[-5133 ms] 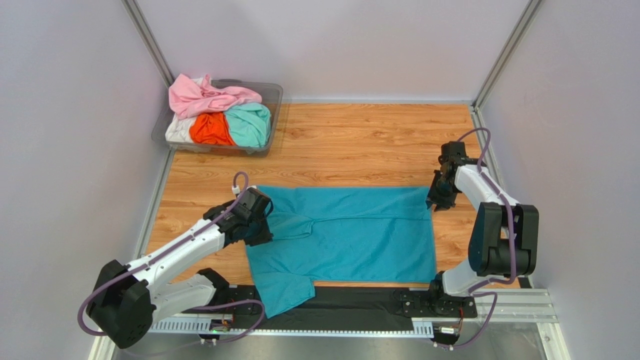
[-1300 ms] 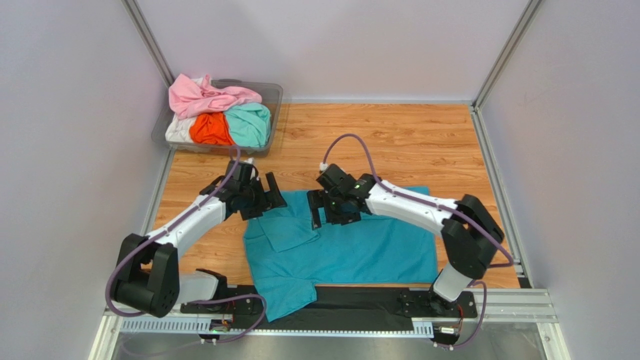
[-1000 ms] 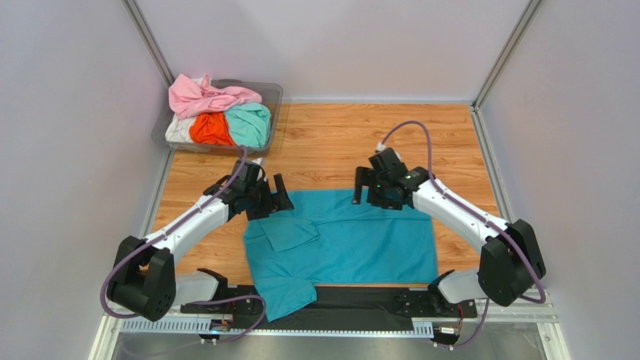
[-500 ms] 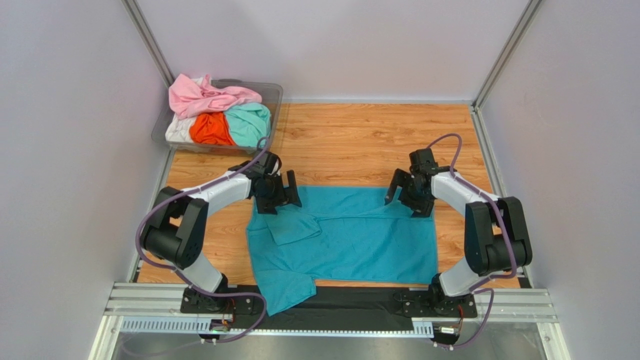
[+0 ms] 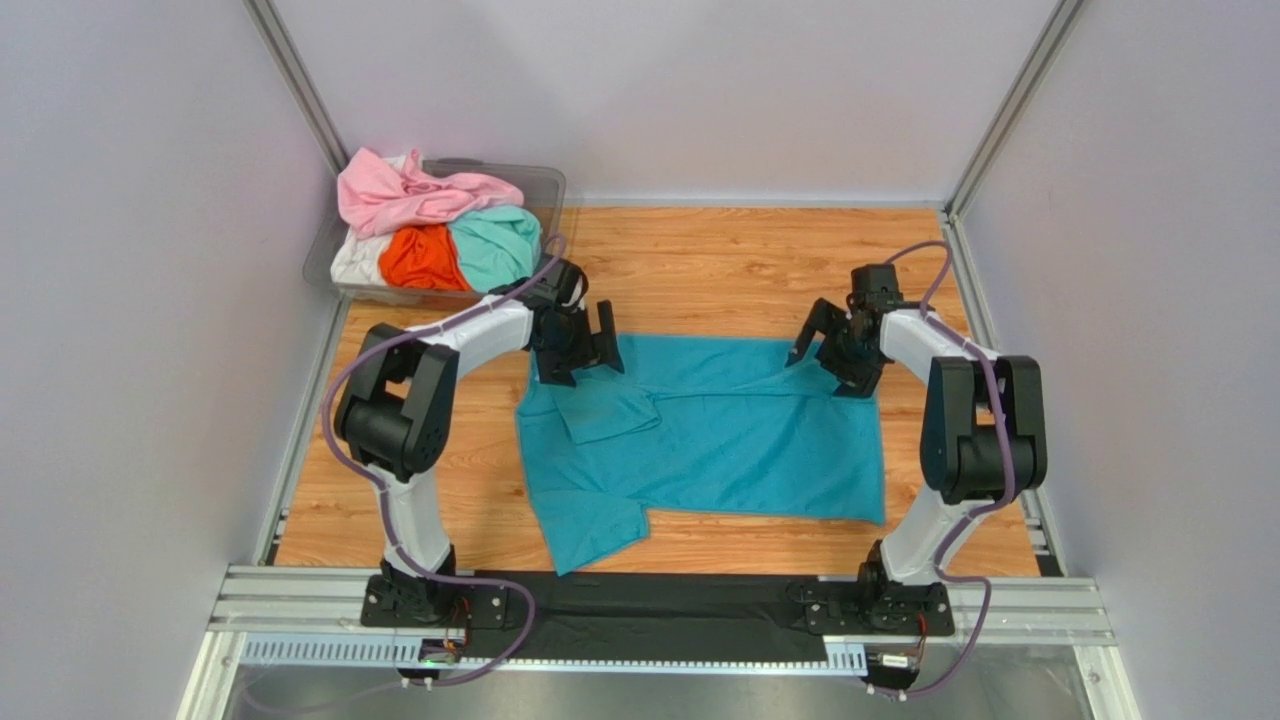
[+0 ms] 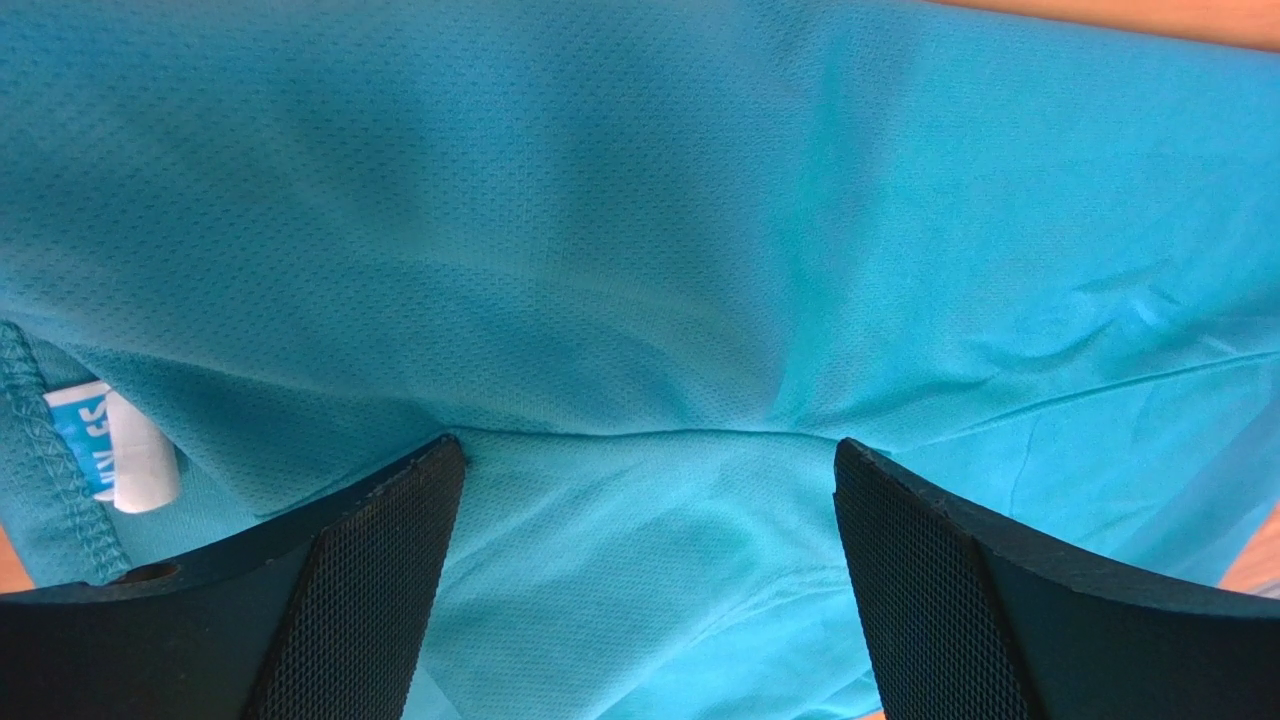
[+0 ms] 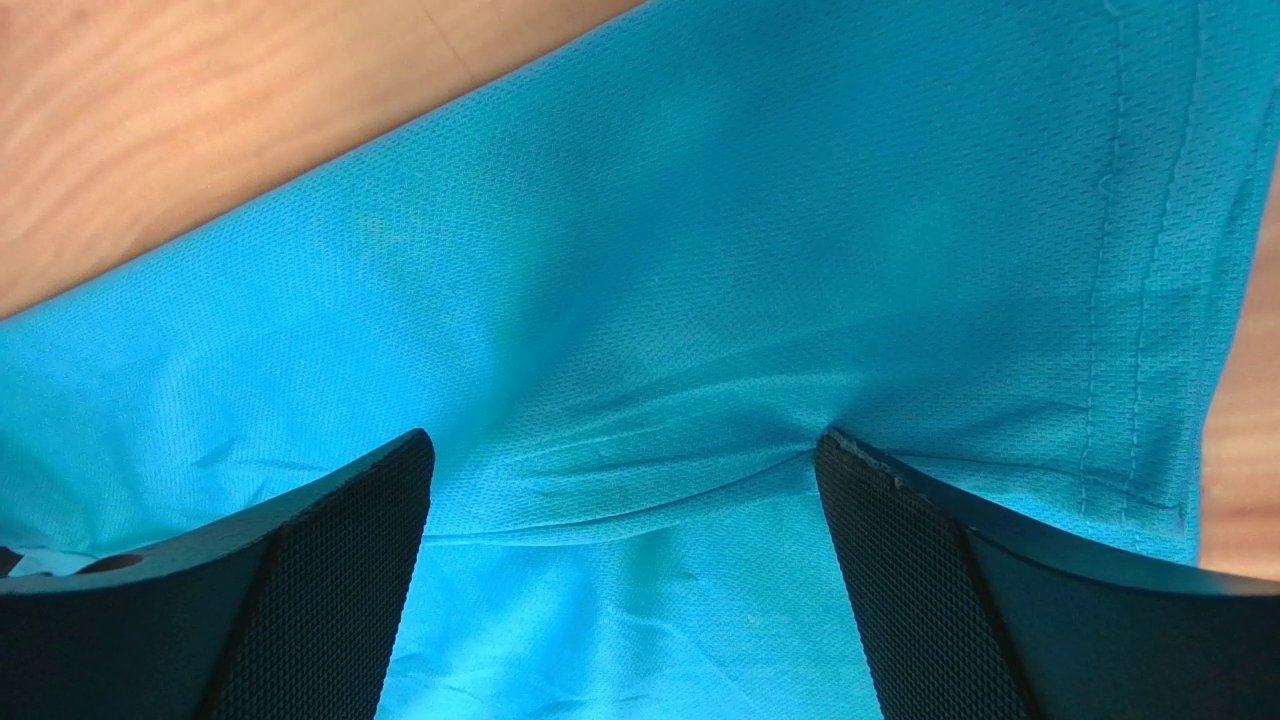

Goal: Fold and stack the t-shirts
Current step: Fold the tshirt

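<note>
A deep teal-blue t-shirt (image 5: pixel 721 443) lies spread on the wooden table, one sleeve folded in at its left. My left gripper (image 5: pixel 583 348) stands open on the shirt's far left corner. The right gripper (image 5: pixel 831 357) stands open on its far right corner. In the left wrist view the teal fabric (image 6: pixel 601 225) puckers between the fingertips of the left gripper (image 6: pixel 643 444). The right wrist view shows the cloth (image 7: pixel 751 270) creased between the tips of the right gripper (image 7: pixel 624 437). No fabric is pinched. Pink (image 5: pixel 413 192), orange (image 5: pixel 421 258), mint (image 5: pixel 499 248) and white (image 5: pixel 358 263) t-shirts are heaped at the far left.
The heap sits in a clear plastic tub (image 5: pixel 544 188) in the far left corner. Grey walls and metal posts close in the table on three sides. A black strip (image 5: pixel 706 600) and a rail run along the near edge by the arm bases.
Both open grippers moved away from the bases. The teal shirt slid with them toward the far side, and its lower sleeve came off the black strip.
</note>
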Controlling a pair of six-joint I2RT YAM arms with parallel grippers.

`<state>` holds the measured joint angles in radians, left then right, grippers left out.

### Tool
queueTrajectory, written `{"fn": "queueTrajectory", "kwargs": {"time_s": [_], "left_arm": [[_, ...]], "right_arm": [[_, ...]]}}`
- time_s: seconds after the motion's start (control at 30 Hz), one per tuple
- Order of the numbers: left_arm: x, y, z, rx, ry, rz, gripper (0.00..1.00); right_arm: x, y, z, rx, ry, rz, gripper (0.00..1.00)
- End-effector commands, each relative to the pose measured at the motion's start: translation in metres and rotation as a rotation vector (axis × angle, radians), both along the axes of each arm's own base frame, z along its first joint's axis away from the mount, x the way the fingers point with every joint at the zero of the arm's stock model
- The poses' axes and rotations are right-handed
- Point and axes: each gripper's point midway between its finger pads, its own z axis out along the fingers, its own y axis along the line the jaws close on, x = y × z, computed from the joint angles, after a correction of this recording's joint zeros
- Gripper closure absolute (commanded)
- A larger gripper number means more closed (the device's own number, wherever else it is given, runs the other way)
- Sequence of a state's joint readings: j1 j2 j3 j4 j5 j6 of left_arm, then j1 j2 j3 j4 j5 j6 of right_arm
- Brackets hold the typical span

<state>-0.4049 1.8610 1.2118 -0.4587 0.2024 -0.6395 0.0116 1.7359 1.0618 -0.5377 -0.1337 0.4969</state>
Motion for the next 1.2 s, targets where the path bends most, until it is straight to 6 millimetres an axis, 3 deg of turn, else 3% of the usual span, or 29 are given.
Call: {"fn": "queueTrajectory", "kwargs": {"time_s": [0.0, 0.47, 0.63, 0.73, 0.77, 0.8, 0.83, 0.87, 0.9, 0.97, 1.03, 1.07, 1.1, 1.13, 1.17], "left_arm": [[0.015, 0.002, -0.012, 0.055, 0.027, -0.022, 0.0], [0.06, -0.002, -0.016, 0.101, 0.061, -0.023, 0.0], [0.07, -0.009, 0.007, 0.063, 0.01, -0.042, 0.0], [0.071, -0.009, 0.034, 0.051, -0.05, -0.048, 0.0], [0.071, -0.008, 0.051, 0.043, -0.086, -0.048, 0.0], [0.065, -0.008, 0.054, 0.046, -0.088, -0.05, 0.0], [0.062, -0.006, 0.06, 0.049, -0.1, -0.049, 0.0], [0.057, -0.005, 0.078, 0.042, -0.137, -0.049, 0.0], [0.044, -0.005, 0.073, 0.054, -0.12, -0.055, 0.0], [0.023, 0.004, 0.076, 0.079, -0.122, -0.037, 0.0], [0.005, 0.004, 0.076, 0.089, -0.12, -0.031, 0.0], [-0.005, 0.005, 0.086, 0.078, -0.141, -0.029, 0.0], [-0.025, 0.01, 0.07, 0.102, -0.099, -0.019, 0.0], [-0.035, 0.011, 0.08, 0.09, -0.123, -0.004, 0.0], [-0.061, 0.011, 0.063, 0.11, -0.079, -0.011, 0.0]], "right_arm": [[0.01, -0.011, -0.021, 0.005, 0.025, 0.005, 0.0], [0.052, -0.023, -0.024, 0.034, 0.004, -0.006, 0.0], [0.059, -0.023, 0.006, 0.036, -0.062, -0.01, 0.0], [0.056, -0.027, 0.033, 0.012, -0.107, -0.016, 0.0], [0.051, -0.028, 0.036, 0.005, -0.109, -0.021, 0.0], [0.049, -0.029, 0.053, -0.009, -0.152, -0.027, 0.0], [0.045, -0.031, 0.059, -0.016, -0.162, -0.035, 0.0], [0.035, -0.031, 0.06, -0.022, -0.158, -0.034, 0.0], [0.031, -0.032, 0.075, -0.031, -0.193, -0.04, 0.0], [0.012, -0.036, 0.075, -0.058, -0.179, -0.056, 0.0], [-0.002, -0.04, 0.09, -0.08, -0.219, -0.068, 0.0], [-0.01, -0.04, 0.092, -0.086, -0.222, -0.07, 0.0], [-0.023, -0.041, 0.096, -0.097, -0.24, -0.081, 0.0], [-0.029, -0.043, 0.098, -0.103, -0.25, -0.092, 0.0], [-0.038, -0.043, 0.097, -0.106, -0.247, -0.093, 0.0]]}}
